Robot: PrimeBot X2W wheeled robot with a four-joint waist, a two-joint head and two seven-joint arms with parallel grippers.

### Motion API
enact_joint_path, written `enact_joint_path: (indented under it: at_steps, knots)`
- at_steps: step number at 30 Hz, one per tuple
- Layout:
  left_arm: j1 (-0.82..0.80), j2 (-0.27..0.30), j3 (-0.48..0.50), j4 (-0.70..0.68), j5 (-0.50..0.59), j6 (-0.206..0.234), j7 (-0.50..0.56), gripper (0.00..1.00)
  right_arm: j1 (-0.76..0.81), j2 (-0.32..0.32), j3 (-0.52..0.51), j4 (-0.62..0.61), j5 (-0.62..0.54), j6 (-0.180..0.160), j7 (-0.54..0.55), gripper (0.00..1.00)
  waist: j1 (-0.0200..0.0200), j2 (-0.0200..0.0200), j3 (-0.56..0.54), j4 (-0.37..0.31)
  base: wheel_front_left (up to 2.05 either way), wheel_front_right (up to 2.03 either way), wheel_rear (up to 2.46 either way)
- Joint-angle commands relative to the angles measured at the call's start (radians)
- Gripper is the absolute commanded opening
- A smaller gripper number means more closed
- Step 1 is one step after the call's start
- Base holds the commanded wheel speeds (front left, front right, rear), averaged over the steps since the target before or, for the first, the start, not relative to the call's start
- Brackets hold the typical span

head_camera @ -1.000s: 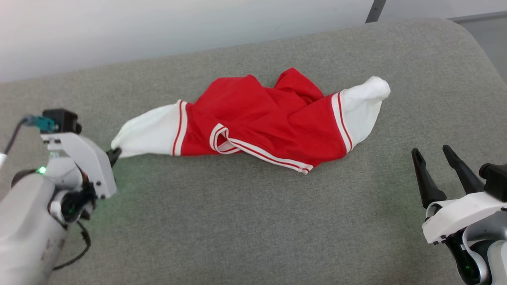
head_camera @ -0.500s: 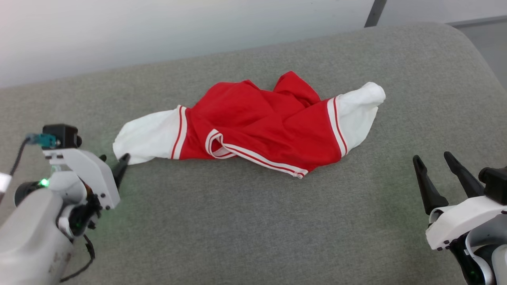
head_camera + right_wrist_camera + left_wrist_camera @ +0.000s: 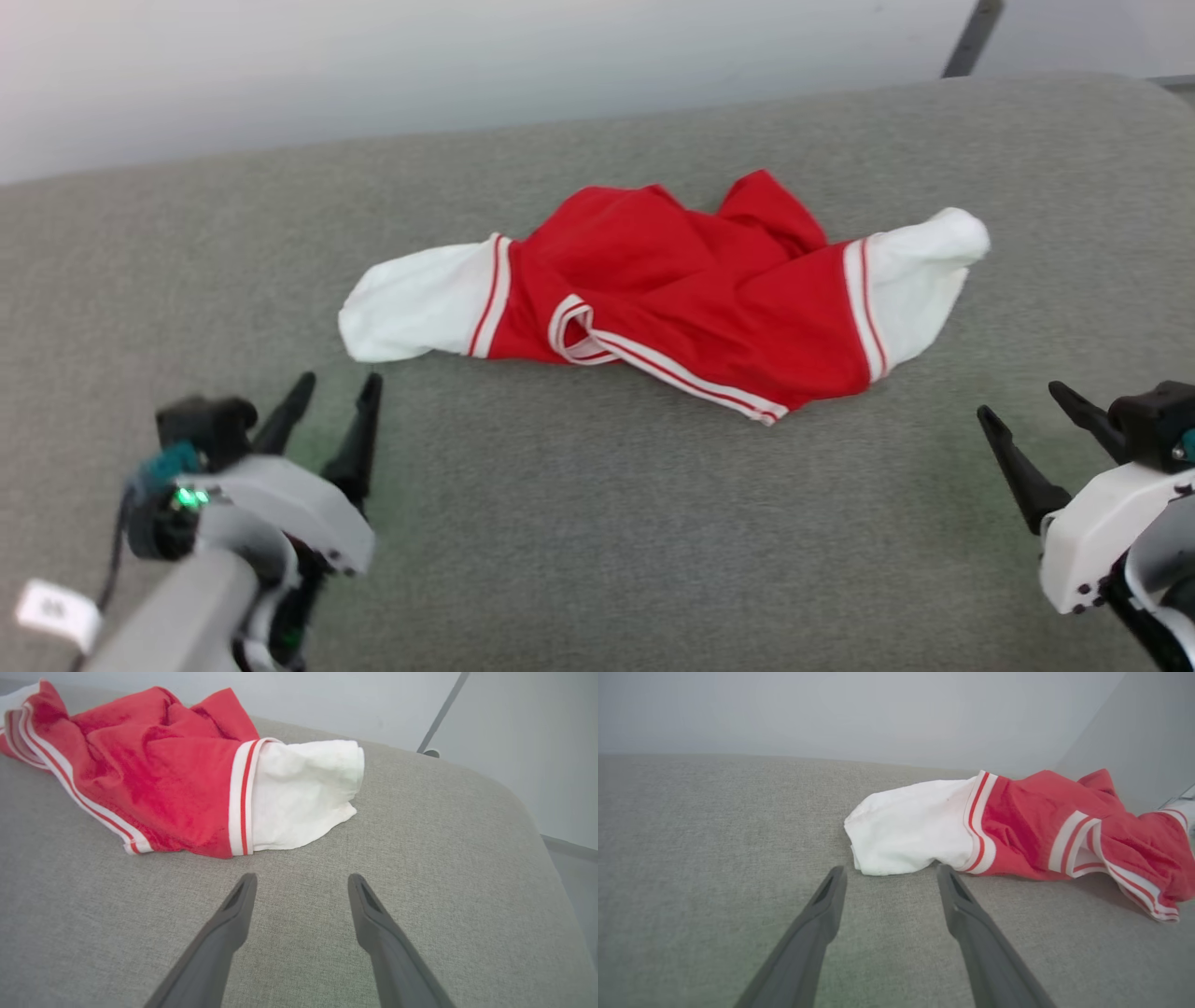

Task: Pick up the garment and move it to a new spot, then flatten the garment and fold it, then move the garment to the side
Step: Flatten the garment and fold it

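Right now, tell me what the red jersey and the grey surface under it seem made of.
Red jersey: soft knit fabric, probably cotton or polyester, matte; it crumples into loose folds. Grey upholstered surface: coarse woven textile, matte, with visible flecked weave; likely padded, given its rounded corner.

The shirt is lying bunched mid-frame in the head view, its folds hiding the chest. A white tag at lower left is carrying marks too small to read. The right gripper is being cut off behind its fingers by the right and bottom edges. In the left wrist view the right edge is cropping the shirt's far sleeve. In the right wrist view the upper left corner is cropping its other end. A dark pole is running off the top.
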Motion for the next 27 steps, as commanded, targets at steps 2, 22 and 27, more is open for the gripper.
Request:
enact_joint_path:
  at_steps: [2, 22, 27]
  knots:
    - [0.049, -0.023, 0.018, -0.049, 0.016, 0.031, -0.033, 1.00, -0.031, -0.052, 0.026, -0.008, 0.025, -0.001, 0.034, 1.00, 0.0000, 0.0000, 0.028, 0.040, 0.00, 0.00, 0.00]
    - [0.186, -0.200, 0.162, -0.237, 0.265, 0.055, -0.057, 1.00, -0.279, -0.469, 0.400, -0.011, 0.199, -0.001, 0.202, 1.00, 0.0000, 0.0000, 0.123, 0.178, 0.00, 0.00, 0.00]
    - [0.158, -0.230, 0.183, -0.220, 0.294, 0.020, -0.057, 1.00, -0.385, -0.532, 0.540, 0.050, 0.239, -0.001, 0.184, 1.00, 0.0000, 0.0000, 0.159, 0.213, 0.00, 0.00, 0.00]
